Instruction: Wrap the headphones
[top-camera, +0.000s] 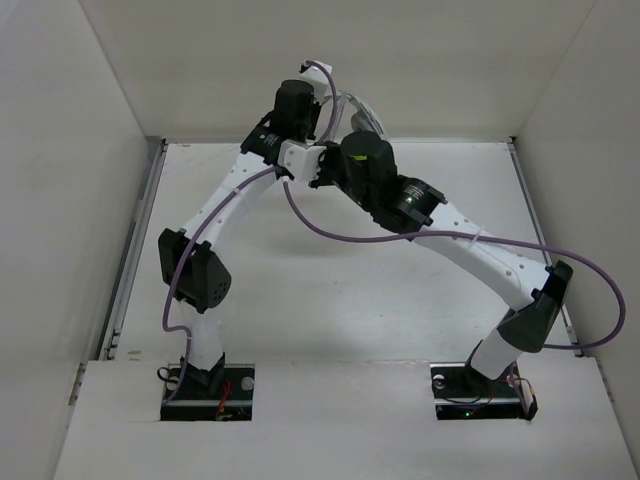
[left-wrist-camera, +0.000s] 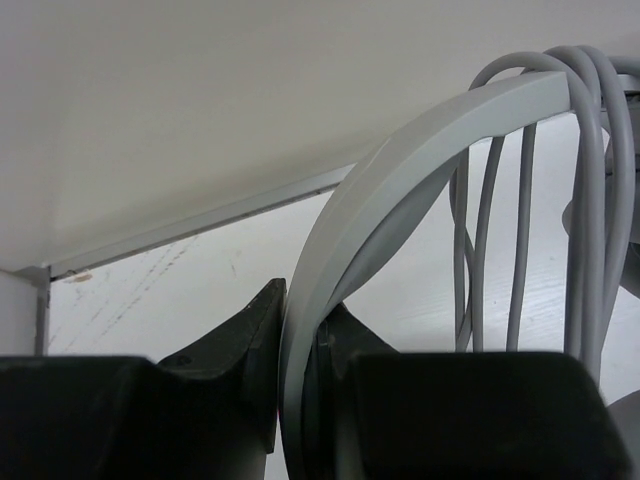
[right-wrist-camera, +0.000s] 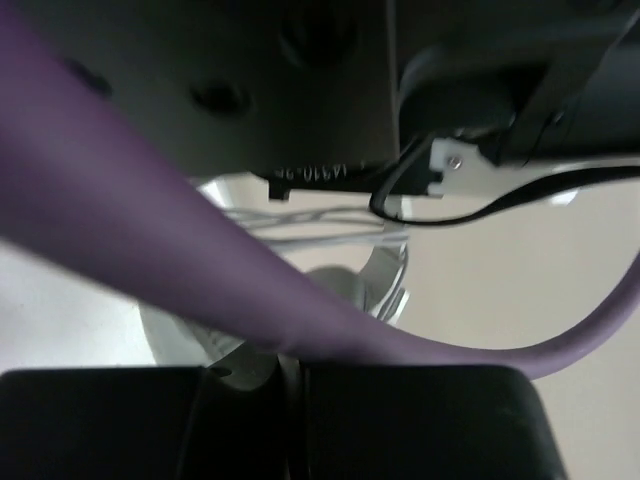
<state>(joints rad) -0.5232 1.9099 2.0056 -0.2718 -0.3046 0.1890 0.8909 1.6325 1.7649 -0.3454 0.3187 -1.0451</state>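
The headphones (left-wrist-camera: 400, 190) hang above the table, and my left gripper (left-wrist-camera: 300, 345) is shut on their light grey headband. Several turns of the thin grey cable (left-wrist-camera: 590, 150) loop over the headband at the upper right of the left wrist view. From above, only a white curve of the headphones (top-camera: 360, 108) shows behind the left wrist, at the far middle. My right gripper (right-wrist-camera: 285, 375) is shut just beside the left arm. I cannot tell whether any cable lies between its jaws. Cable strands (right-wrist-camera: 320, 225) and part of an earcup (right-wrist-camera: 385, 280) show beyond it.
A thick purple robot cable (right-wrist-camera: 200, 270) crosses the right wrist view close to the jaws and sags between the arms (top-camera: 330, 232). The left arm's black body (right-wrist-camera: 300, 90) hangs right beside the right gripper. The back wall (top-camera: 400, 60) stands just behind the headphones.
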